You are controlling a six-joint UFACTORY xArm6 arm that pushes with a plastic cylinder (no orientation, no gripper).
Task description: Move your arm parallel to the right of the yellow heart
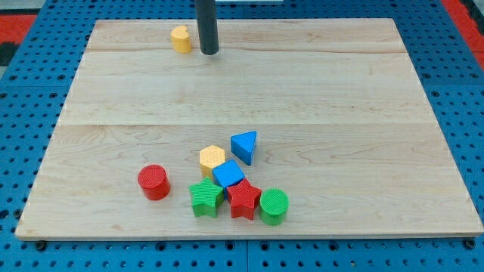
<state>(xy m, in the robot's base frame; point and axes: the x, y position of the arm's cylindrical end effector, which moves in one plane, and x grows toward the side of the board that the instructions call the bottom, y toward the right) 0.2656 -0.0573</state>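
My tip rests on the wooden board near its top edge, just beside the yellow heart, at about the heart's 4 o'clock, with a narrow strip of bare wood between the two. The rod has no fingers or jaws, so it has nothing to open or shut; it holds nothing and rises straight out of the view's top.

The other blocks sit well apart from the tip, bunched low on the board toward 6 o'clock. A yellow hexagon has a blue triangle at its 2 o'clock and a blue cube touching it at 5 o'clock. Below the cube, a green star, a red star and a green cylinder stand in a tight row, each touching the next. A red cylinder stands alone at the cluster's 9 o'clock. No block lies between the tip and the heart.

From the tip toward 3 o'clock the top strip of the board is bare wood as far as the right edge, and the whole middle band is bare too. The heart sits close to the top edge.

The board is pale wood in glued planks, lying on a blue perforated base, with red showing in the view's top corners
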